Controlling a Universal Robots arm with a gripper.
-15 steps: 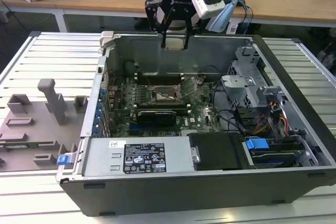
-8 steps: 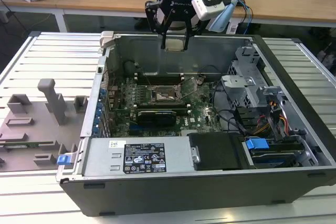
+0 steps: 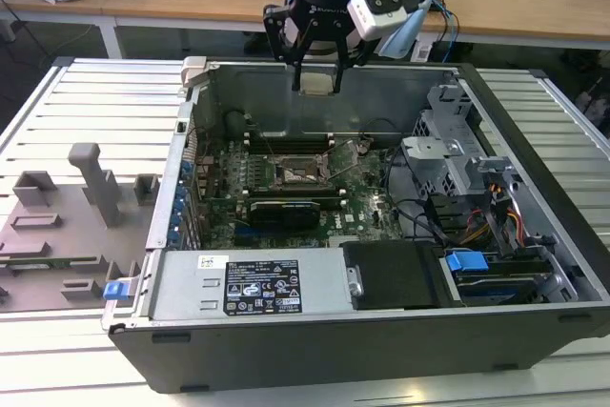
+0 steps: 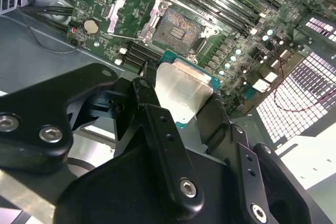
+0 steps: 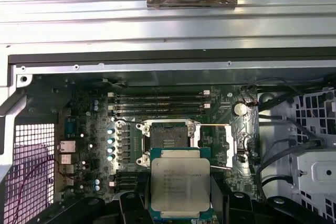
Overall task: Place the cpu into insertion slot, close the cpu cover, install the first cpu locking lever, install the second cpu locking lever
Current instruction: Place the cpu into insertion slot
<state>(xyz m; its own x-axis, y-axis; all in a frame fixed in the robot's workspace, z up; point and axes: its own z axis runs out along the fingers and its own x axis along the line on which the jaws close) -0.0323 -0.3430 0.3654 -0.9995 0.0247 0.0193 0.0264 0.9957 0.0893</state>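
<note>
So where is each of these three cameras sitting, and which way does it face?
Exterior view: off the arm, higher than the open computer case, looking down into it; the tool shows, gripping the cpu.
First wrist view: on the arm, facing down at the motherboard; black tool parts flank the cpu.
Second wrist view: on the arm, looking slantwise past the tool's black linkage at the empty socket.
Shared: both wrist views show the held cpu with the empty socket beyond it.

Dull silvery metal top, cpu (image 5: 180,184).
</note>
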